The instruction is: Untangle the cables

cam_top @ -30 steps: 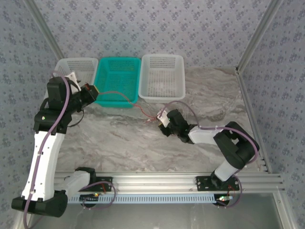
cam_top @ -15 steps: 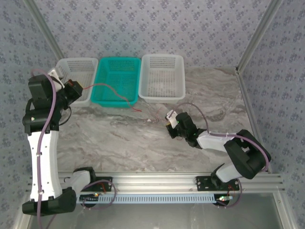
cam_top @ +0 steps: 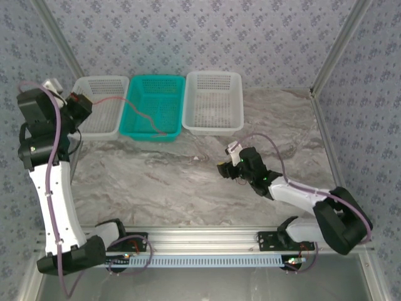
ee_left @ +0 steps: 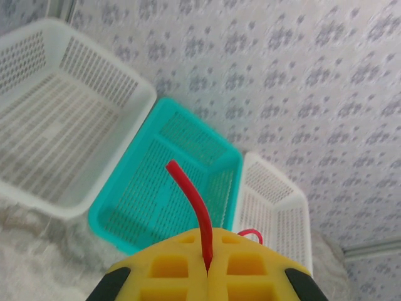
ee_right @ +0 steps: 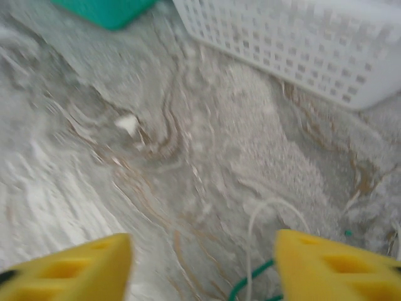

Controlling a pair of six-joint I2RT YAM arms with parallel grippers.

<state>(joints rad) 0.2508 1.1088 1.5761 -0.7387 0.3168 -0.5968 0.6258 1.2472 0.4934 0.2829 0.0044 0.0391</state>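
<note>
- Since the earlier frame the left arm has swung further left and back. It has drawn the red cable [cam_top: 141,116] off the middle of the tabletop [cam_top: 156,182]. The right arm has pulled back toward the near right, and its jaws have gone from nearly closed to wide apart.
- The left jaws are clamped tight on the red cable. In the left wrist view it stands up from the seam between the yellow pads [ee_left: 169,263], curving to a free tip (a short stub, no more).
- From that grip the red cable runs right across the left white basket [cam_top: 100,81] and into the teal basket [cam_top: 156,78]. It trails down to that basket's near right corner.
- The right jaws hang low over the tabletop, right of centre and nearer than the right white basket [cam_top: 216,73]. They are spread wide with nothing between them.
- In the right wrist view a whitish cable [ee_right: 263,213] loops on the marbled surface, in the gap between the yellow fingers [ee_right: 69,263] but nearer the right one. A dark green cable [ee_right: 250,285] lies just beside it, near the bottom edge.
- A small pale scrap [ee_right: 127,123] lies alone on the tabletop, left of those two cables (too blurred to identify).
</note>
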